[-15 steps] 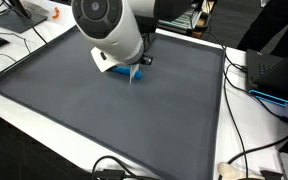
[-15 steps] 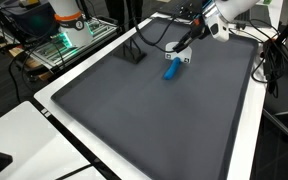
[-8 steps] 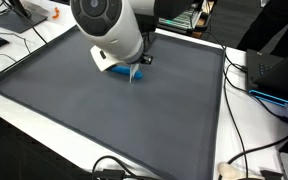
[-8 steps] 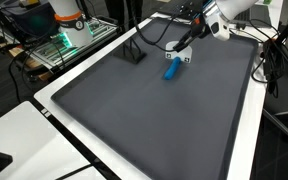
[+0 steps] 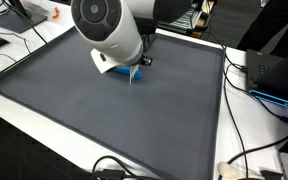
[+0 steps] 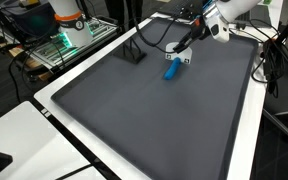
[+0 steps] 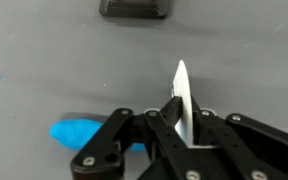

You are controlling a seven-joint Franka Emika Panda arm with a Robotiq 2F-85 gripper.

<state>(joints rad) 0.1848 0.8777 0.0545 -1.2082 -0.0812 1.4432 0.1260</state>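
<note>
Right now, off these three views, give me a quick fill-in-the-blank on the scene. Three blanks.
1. The gripper is shut on a thin piece coloured ____.
2. Beside the gripper, on the dark grey mat, lies an object coloured ____.
3. The small block at the top edge of the wrist view is ____.

Missing words: white; blue; black.
</note>
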